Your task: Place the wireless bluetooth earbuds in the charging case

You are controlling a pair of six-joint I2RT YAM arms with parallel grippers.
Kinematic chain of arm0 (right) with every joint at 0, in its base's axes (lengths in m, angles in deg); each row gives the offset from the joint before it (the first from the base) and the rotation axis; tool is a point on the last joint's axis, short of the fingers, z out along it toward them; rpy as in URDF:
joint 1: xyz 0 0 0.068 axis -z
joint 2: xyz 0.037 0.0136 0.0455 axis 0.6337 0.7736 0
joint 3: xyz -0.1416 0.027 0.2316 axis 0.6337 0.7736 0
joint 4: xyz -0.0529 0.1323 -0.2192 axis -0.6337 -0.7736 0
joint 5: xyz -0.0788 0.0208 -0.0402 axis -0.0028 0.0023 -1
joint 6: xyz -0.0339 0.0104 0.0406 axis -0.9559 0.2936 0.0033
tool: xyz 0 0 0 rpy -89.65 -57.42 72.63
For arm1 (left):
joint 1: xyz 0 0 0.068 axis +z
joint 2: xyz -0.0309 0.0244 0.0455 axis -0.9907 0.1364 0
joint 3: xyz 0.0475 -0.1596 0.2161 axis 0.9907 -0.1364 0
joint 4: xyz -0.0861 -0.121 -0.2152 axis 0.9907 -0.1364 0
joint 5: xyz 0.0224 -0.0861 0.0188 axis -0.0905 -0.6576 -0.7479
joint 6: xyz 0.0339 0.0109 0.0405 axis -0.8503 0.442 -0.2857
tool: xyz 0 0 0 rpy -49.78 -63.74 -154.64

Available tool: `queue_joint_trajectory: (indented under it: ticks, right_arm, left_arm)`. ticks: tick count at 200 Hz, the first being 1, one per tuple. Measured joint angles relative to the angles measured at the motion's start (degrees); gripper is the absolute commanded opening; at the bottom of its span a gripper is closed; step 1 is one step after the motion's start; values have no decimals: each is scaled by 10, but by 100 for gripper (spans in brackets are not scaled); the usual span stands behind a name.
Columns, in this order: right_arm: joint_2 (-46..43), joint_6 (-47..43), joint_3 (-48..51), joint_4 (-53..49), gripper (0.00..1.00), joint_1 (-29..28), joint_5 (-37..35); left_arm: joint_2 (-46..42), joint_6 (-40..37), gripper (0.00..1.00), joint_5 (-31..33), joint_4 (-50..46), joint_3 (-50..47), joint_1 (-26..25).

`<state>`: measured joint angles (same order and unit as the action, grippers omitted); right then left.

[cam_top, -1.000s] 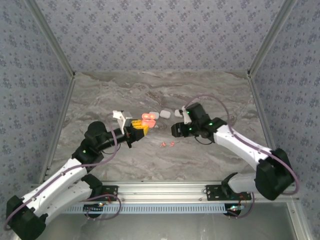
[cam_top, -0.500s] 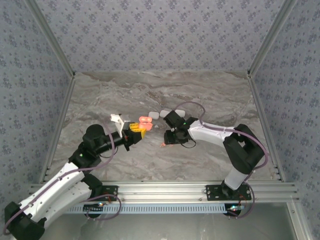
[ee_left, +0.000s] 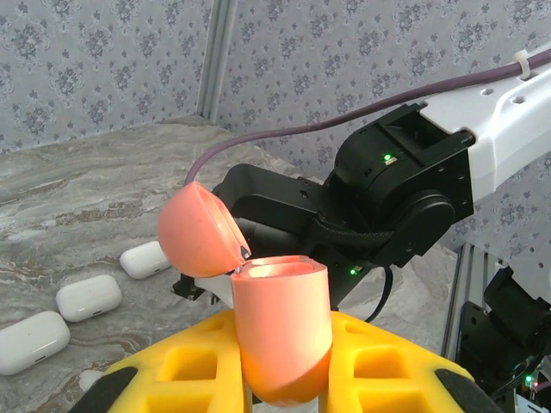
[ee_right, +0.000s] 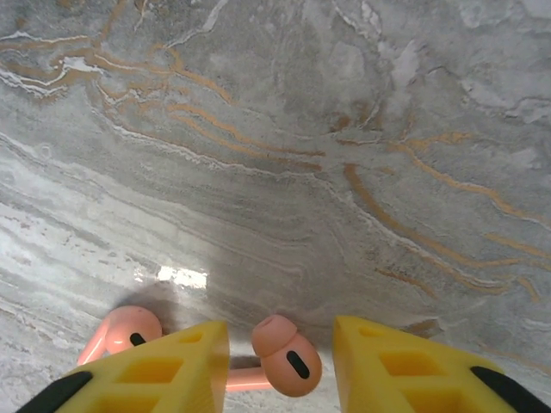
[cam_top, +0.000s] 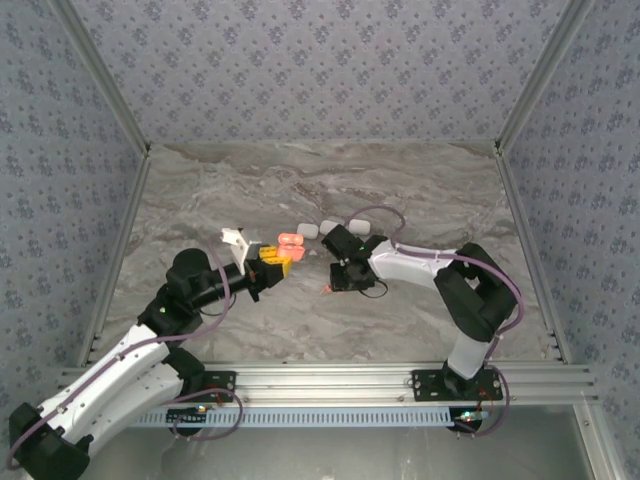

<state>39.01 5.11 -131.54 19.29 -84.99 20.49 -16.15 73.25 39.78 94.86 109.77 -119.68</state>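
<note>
My left gripper [cam_top: 274, 260] is shut on a salmon-red charging case [cam_top: 290, 240], held above the table with its lid [ee_left: 196, 232] hinged open and its body [ee_left: 282, 327] pinched between the yellow fingers [ee_left: 396, 370]. My right gripper [cam_top: 338, 282] is low over the table and open. One salmon-red earbud [ee_right: 293, 368] lies on the marble between its yellow fingers [ee_right: 164, 370], touching neither. A second salmon earbud [ee_right: 129, 331] lies just outside the left finger. In the top view an earbud [cam_top: 326, 290] shows as a small red speck by the right gripper.
Three white closed cases [cam_top: 307, 230] [cam_top: 330, 227] [cam_top: 357, 224] lie in a row behind the grippers, and are also seen as white cases [ee_left: 88, 297] in the left wrist view. The right arm's black wrist [ee_left: 405, 189] is close in front of the held case. Patterned walls enclose the marble table [cam_top: 400, 180].
The right gripper has come down almost straight to the salmon earbuds. The left gripper drew slightly back with the open case.
</note>
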Motion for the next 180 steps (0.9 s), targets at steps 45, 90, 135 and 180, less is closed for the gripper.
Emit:
queue_joint_trajectory:
  ticks: [45, 90, 135, 180]
  right_arm:
    - [10, -1, -9, -6, 27, -2, -1]
    - [10, -4, -11, -10, 22, -3, -4]
    - [-29, -53, -11, -16, 22, -5, -23]
    - [-217, -170, -11, -16, 22, -5, -52]
  left_arm:
    - [4, 0, 5, 1, 0, 0, 0]
    - [7, 0, 5, 1, -5, 0, 0]
    - [7, 0, 5, 1, -9, 0, 0]
    - [28, 4, 5, -5, 15, 0, 0]
